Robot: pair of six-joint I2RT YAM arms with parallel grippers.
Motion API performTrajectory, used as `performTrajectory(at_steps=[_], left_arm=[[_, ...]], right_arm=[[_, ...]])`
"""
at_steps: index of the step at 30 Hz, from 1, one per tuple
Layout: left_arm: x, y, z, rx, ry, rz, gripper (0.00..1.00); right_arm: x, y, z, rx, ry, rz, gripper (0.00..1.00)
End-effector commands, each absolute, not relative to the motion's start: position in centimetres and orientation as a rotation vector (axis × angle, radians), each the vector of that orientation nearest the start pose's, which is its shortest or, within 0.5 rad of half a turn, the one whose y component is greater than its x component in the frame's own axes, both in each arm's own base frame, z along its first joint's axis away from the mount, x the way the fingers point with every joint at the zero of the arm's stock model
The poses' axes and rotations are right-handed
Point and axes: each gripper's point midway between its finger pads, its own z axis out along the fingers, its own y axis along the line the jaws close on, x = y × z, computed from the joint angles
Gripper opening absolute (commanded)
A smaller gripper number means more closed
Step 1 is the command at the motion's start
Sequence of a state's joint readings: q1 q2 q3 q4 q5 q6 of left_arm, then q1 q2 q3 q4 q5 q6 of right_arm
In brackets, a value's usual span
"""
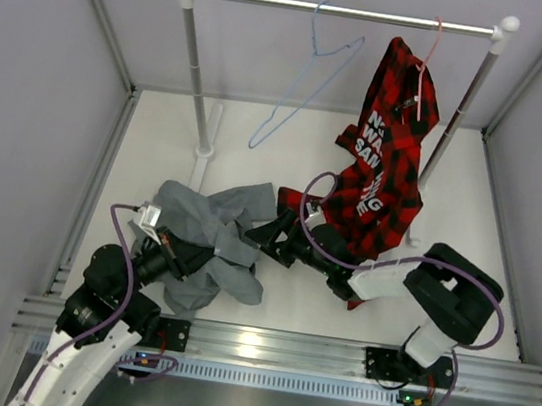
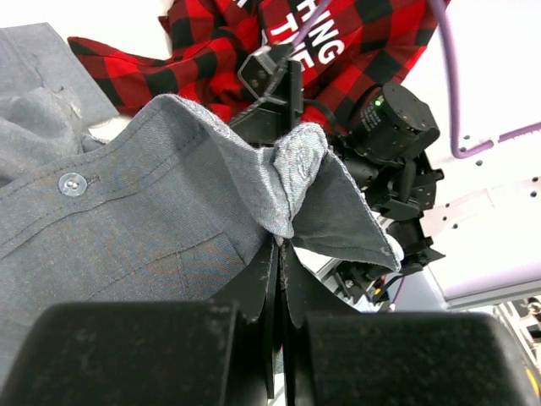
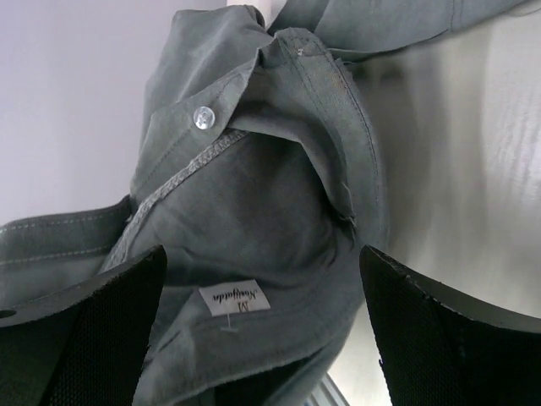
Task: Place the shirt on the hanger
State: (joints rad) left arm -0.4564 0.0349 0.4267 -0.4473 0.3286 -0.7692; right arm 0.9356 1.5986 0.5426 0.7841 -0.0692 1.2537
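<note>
Clamping the left claw (image 2: 281, 241) on a collar fold of the shirt (image 2: 127, 211), crumpled on the table (image 1: 257, 161); holding the right claw (image 3: 262, 330) spread at the neck opening. Probably best pinching the opposite collar side, then lifting evenly toward the hanger (image 1: 305, 92), well apart on the rail (image 1: 269, 2).

The red-and-black plaid shirt (image 1: 392, 149), hanging toward the far right corner of the table (image 1: 158, 147), bears white block lettering. Only fragments read: "N-", "NA", "SAN", "ING" from above, and "HING" in the left wrist view. Inside the grey shirt (image 3: 254, 211), a white neck label (image 3: 235, 298) shows an upside-down "M" beside script too small to read.
</note>
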Motion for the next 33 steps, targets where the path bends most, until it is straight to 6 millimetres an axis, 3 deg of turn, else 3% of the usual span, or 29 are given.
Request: performTrajectory(at_steps=[1,5,9,11,13,14,15,16,17,18,21,25,33], left_arm=[[12.7,-15.6,25.0,0.065,1.69,-1.172,0.0],[12.8,-15.3,25.3,0.073,1.673,-1.143,0.0],[13.2,-15.1,25.3,0.067,1.666,-1.116,0.0],[13.2,-15.0,25.5,0.074,1.661,-1.109,0.0],[13.2,-15.0,25.6,0.075,1.657,-1.105,0.0],[13.2,-14.9,25.6,0.076,1.657,-1.103,0.0],[13.2,-14.9,25.6,0.073,1.658,-1.101,0.0],[13.2,-14.9,25.6,0.076,1.658,-1.101,0.0],[13.2,-14.9,25.6,0.076,1.658,-1.101,0.0],[13.3,-14.9,25.7,0.077,1.655,-1.098,0.0],[13.3,-14.8,25.8,0.074,1.649,-1.088,0.0],[13.4,-14.8,25.9,0.079,1.64,-1.089,0.0],[13.4,-14.9,26.4,0.089,1.614,-1.093,0.0]], right_arm=[[21.9,40.9,15.1,0.356,2.0,1.706,0.92],[20.2,42.3,13.5,0.343,2.067,1.695,0.88],[19.5,42.1,11.6,0.334,2.151,1.627,0.87],[19.3,41.5,10.2,0.329,2.206,1.558,0.89],[19.6,40.7,10.4,0.326,2.195,1.507,0.93],[19.9,39.9,9.3,0.318,2.231,1.411,0.95],[20.3,39.4,9.1,0.311,2.232,1.351,0.98],[20.6,39.6,10.6,0.286,2.212,1.341,0.99],[20.3,38.7,9.2,0.225,2.278,1.223,0.99],[20.4,38.5,9.3,0.203,2.292,1.186,0.99],[19.9,38.7,10.3,0.148,2.297,1.201,0.99],[18.1,39.1,9.2,0.169,2.331,1.34,0.99],[17.5,40.8,8.1,0.244,2.338,1.488,0.96]])
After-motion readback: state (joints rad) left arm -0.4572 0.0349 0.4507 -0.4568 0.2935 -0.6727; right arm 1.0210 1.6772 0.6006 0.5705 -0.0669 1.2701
